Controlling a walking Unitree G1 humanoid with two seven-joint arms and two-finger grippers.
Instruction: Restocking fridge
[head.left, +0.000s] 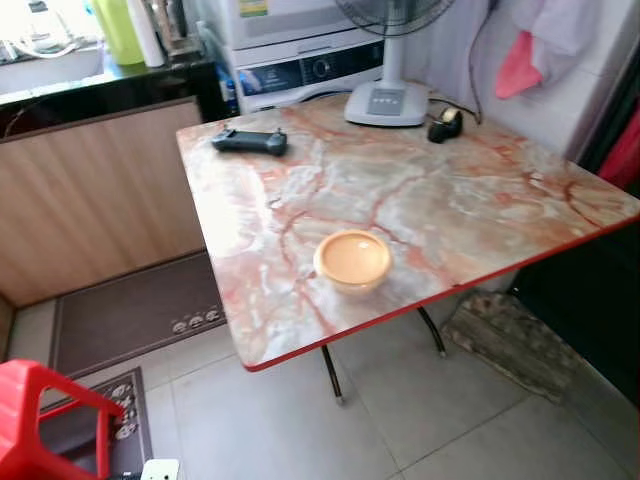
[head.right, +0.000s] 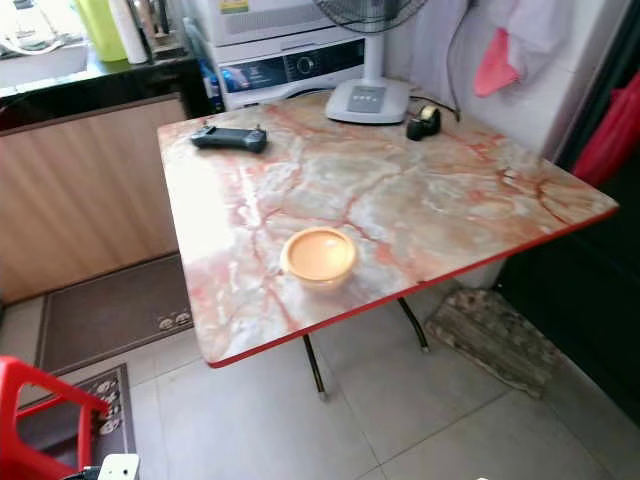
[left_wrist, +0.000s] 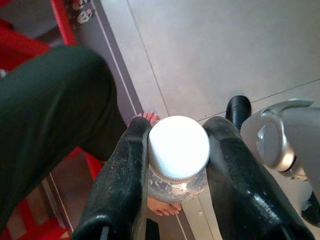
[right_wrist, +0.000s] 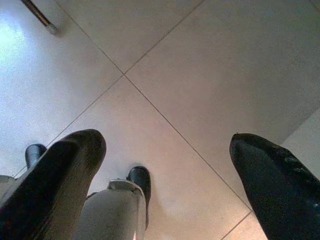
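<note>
White-capped bottle (left_wrist: 178, 150) is clamped by left gripper (left_wrist: 177, 165), body foreshortened; right gripper (right_wrist: 165, 165) is spread wide over floor tiles (right_wrist: 200, 65); marble tabletop (head.left: 450, 200) carries an orange bowl (head.left: 352, 260).

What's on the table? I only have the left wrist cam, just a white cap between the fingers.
Observer: An orange bowl sits near the front edge of the marble table. The left gripper is shut on that clear bottle.
Operator: Anything else up there?
Observer: A black controller lies at the far left, and a fan base stands at the back.
Operator: Right gripper?
Observer: Open, over bare floor tiles, its fingers wide apart.
</note>
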